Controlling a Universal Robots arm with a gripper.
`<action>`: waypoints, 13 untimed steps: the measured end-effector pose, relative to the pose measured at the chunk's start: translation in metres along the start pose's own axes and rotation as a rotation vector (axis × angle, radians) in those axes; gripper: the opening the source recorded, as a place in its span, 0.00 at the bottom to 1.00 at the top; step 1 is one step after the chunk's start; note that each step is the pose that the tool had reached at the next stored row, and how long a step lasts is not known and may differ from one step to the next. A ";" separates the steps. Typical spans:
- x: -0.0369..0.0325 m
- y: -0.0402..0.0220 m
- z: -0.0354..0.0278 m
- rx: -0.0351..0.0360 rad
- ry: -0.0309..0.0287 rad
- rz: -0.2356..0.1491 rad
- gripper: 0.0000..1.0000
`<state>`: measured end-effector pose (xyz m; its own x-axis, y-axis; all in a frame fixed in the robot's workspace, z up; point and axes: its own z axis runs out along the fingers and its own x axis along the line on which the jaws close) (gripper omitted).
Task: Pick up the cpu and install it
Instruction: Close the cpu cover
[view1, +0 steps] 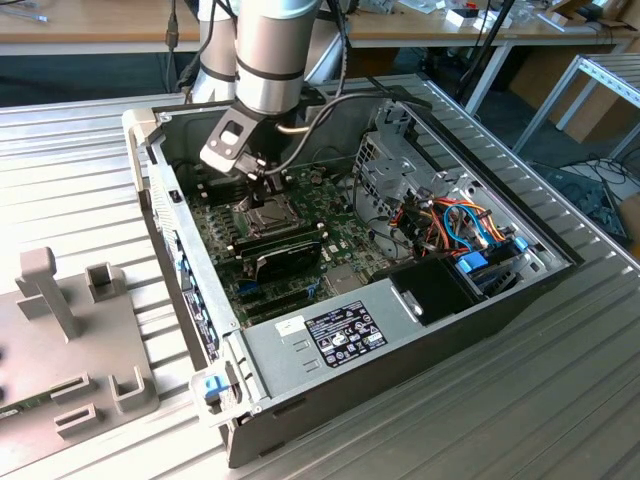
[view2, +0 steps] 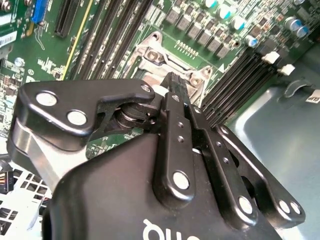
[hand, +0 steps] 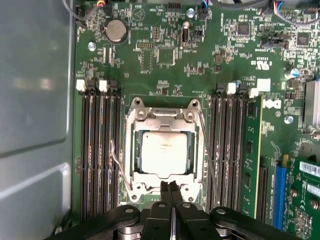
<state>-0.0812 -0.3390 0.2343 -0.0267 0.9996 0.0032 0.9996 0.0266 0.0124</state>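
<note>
The cpu (hand: 164, 154) is being cradled flat by the socket (hand: 165, 115).
The tool (hand: 170, 186), pinched narrow and empty, is being held at the socket's edge, apparently sparing the cpu.

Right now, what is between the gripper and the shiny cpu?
In the first wrist view, just the rim of the socket's metal frame lies between the shut gripper and the cpu, which sits inside that frame.

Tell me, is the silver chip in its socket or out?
In: in the first wrist view the cpu lies flat inside the socket frame, not in the hand.
</note>
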 end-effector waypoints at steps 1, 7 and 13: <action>0.0000 0.0015 0.0000 0.0000 0.0000 0.000 0.11; -0.0006 0.0228 0.0003 0.0000 0.0000 0.000 0.11; -0.0006 0.0256 -0.0011 0.0000 0.0001 0.000 0.11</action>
<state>-0.0556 -0.3390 0.2357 -0.0267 0.9996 0.0032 0.9996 0.0266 0.0125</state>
